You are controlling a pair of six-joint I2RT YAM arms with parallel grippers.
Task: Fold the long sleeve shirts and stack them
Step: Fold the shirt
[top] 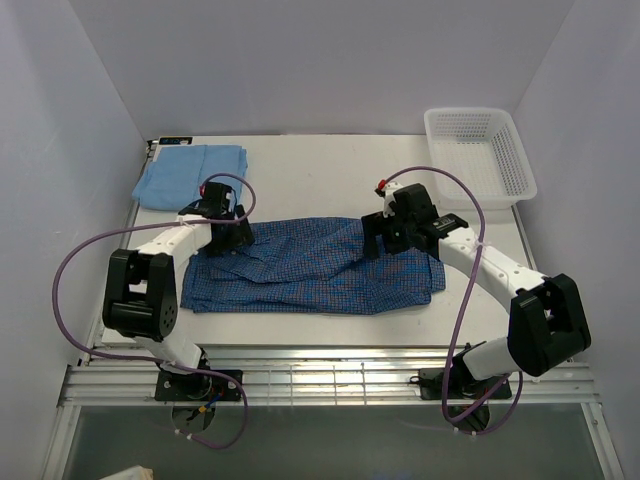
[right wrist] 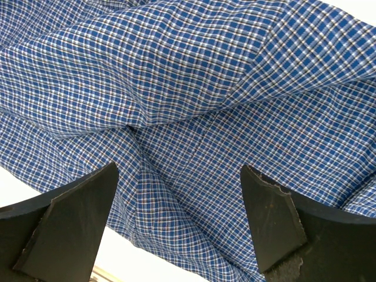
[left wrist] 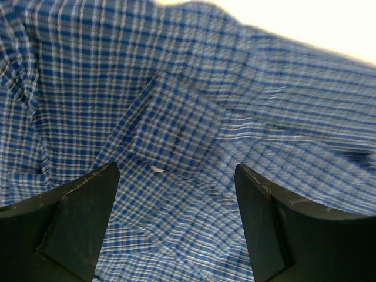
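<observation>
We see the checked shirt (top: 320,265) lying flat mid-way on the surface (top: 330,165), its long axis running 9 to 3 o'clock. The plain blue shirt (top: 190,177) lies folded at 10 o'clock and the basket (top: 480,155) stands at 2. The wrist views show the left tool (left wrist: 176,176) and right tool (right wrist: 179,176) spread wide over the checks, holding nothing. The left wrist view also shows a pocket (left wrist: 170,126).

Two shirts: one dark blue checked shirt (top: 320,265) mid-table, one plain light blue shirt (top: 190,177) at ten o'clock. One white mesh basket (top: 478,155) at two o'clock. Two arms, the left arm (top: 150,260) and the right arm (top: 490,262), with one gripper each (left gripper (top: 228,243), right gripper (top: 372,240)). One table (top: 330,170).
</observation>
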